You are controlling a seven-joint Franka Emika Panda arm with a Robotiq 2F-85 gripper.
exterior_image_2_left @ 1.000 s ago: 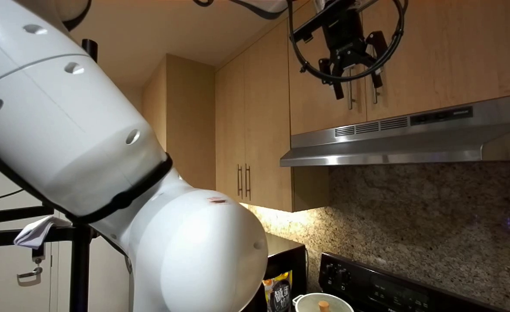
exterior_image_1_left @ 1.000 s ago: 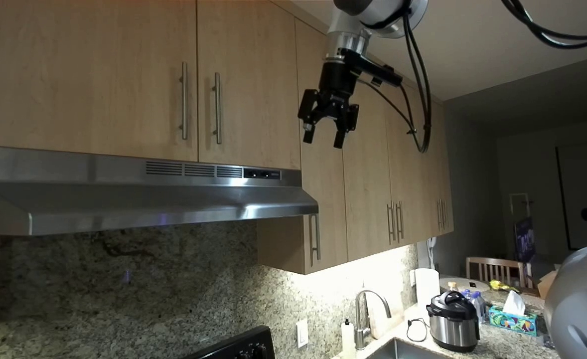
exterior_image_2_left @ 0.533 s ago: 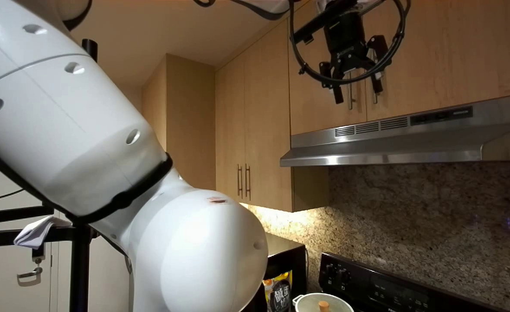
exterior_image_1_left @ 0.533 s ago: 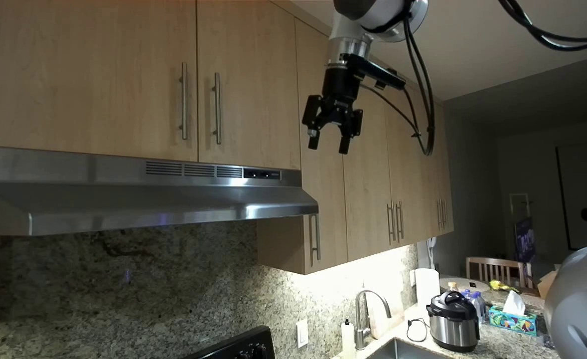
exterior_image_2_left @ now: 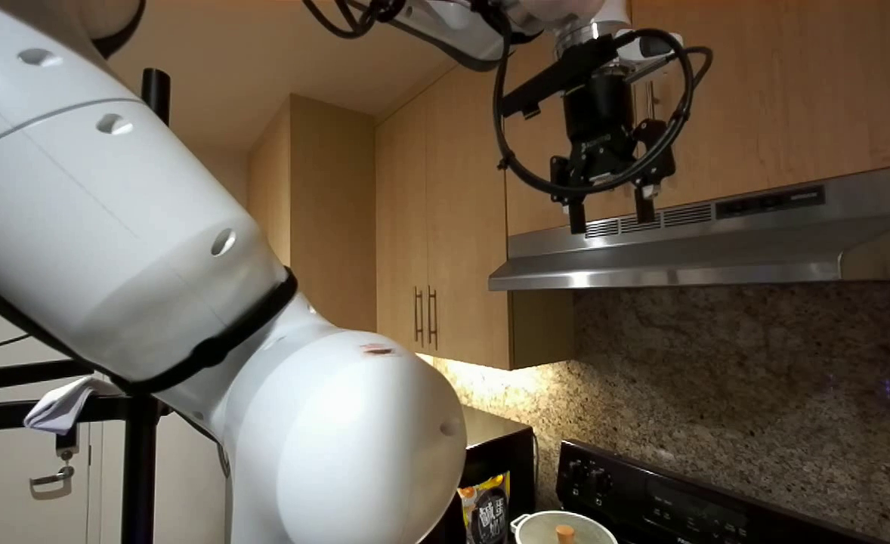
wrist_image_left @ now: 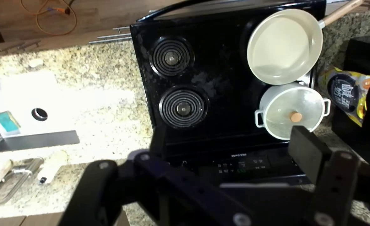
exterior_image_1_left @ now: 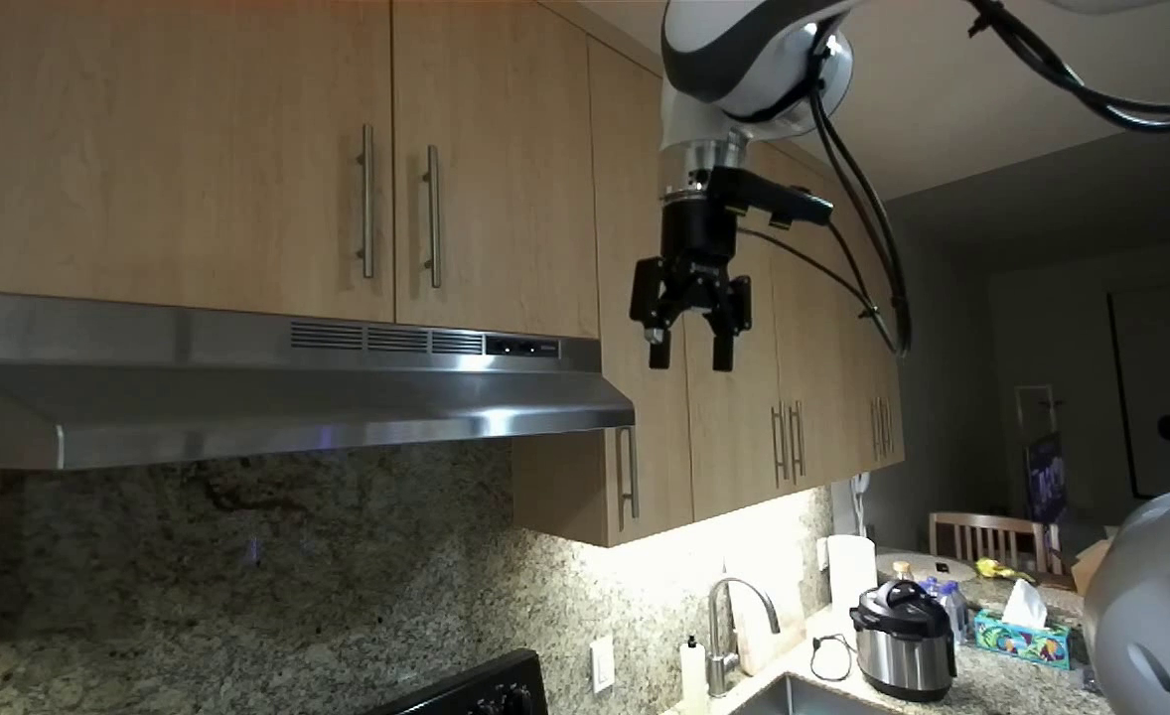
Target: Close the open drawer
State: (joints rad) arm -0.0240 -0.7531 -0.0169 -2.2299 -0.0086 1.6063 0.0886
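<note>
Above the range hood, two light-wood upper doors lie flush with the cabinet front: a left door [exterior_image_1_left: 178, 149] and a right door [exterior_image_1_left: 501, 169]. Vertical metal bar handles, one left [exterior_image_1_left: 367, 199] and one right [exterior_image_1_left: 433, 215], flank the seam. Which of the two is the task's drawer I cannot tell; none stands ajar. My black gripper [exterior_image_1_left: 691, 356] points straight down, its two fingers apart and nothing between them. In an exterior view the gripper [exterior_image_2_left: 611, 214] hangs in front of the doors' lower part. Seen from the wrist, the gripper [wrist_image_left: 232, 145] spreads over the stove, with no door there.
A steel range hood [exterior_image_1_left: 247, 397] juts out below the doors. Taller cabinet doors [exterior_image_1_left: 734, 397] run on to the right. Under the gripper, the stove [wrist_image_left: 222, 94] carries a cream pan [wrist_image_left: 284, 47] and a lidded white pot [wrist_image_left: 293, 108]. A sink faucet [exterior_image_1_left: 744, 606] stands beyond.
The gripper has moved down, and also to the right in an exterior view, turning more upright. Its fingers stay apart. The cabinet doors have not moved.
</note>
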